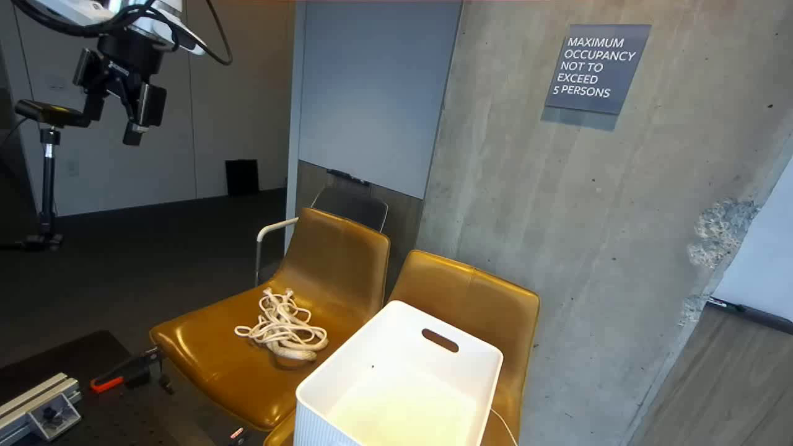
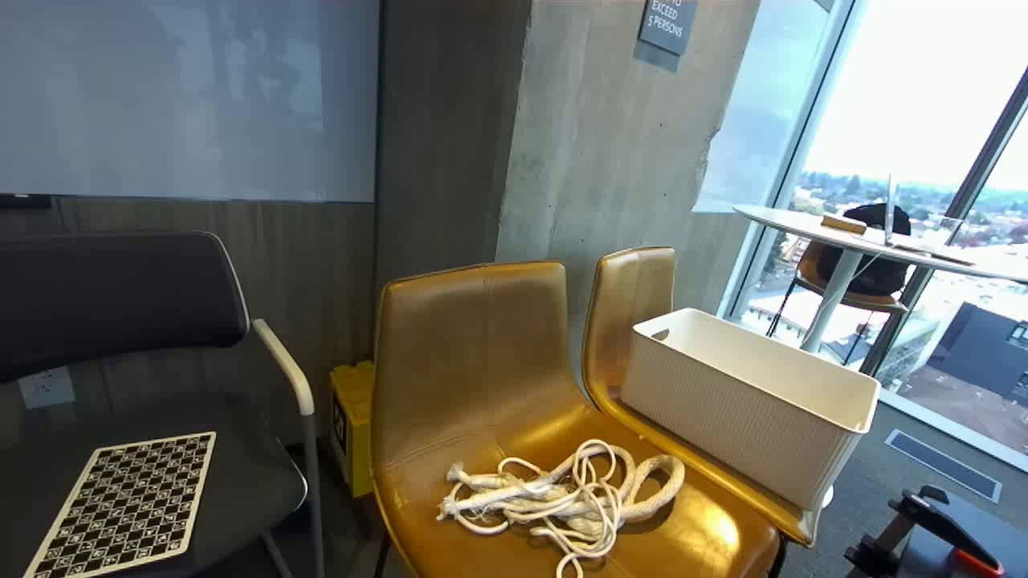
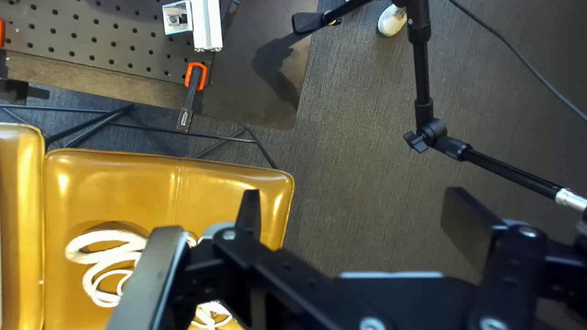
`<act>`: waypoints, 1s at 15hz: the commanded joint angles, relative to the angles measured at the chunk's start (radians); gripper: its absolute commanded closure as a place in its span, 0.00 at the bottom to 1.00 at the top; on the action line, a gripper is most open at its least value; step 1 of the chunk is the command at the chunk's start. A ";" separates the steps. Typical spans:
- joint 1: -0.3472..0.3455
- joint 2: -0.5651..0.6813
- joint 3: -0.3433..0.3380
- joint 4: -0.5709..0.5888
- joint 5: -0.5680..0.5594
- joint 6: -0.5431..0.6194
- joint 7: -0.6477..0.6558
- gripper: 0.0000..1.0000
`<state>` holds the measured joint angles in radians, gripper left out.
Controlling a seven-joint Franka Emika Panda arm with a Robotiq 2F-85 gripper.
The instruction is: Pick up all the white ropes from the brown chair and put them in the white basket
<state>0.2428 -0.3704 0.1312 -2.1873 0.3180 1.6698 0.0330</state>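
Note:
A tangled heap of white ropes [image 1: 282,328] lies on the seat of the brown chair [image 1: 210,334], also in an exterior view [image 2: 562,498]. The wrist view shows part of the ropes [image 3: 107,256]; my gripper hides the rest. The white basket [image 1: 322,427] stands on a second brown chair beside it, also in an exterior view [image 2: 723,409]; no rope shows in its visible inside. My gripper [image 1: 113,121] is high up, well above and apart from the chair. In the wrist view its fingers [image 3: 353,197] are wide apart with floor and an edge of the chair between them.
A black stand [image 1: 48,186] with a camera is near the gripper. A dark table [image 3: 257,87] with a metal profile and orange-black clamps borders the chair. A grey chair [image 2: 161,385] bears a checkered board. A thin white cord [image 1: 505,427] hangs beside the basket.

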 commanded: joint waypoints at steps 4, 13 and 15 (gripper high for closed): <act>-0.021 -0.001 0.017 0.003 0.005 -0.004 -0.005 0.00; 0.018 0.245 0.079 0.062 -0.036 0.232 -0.278 0.00; 0.013 0.348 0.091 0.116 -0.088 0.305 -0.328 0.00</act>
<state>0.2530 -0.1763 0.2096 -2.1755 0.2943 1.9039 -0.2241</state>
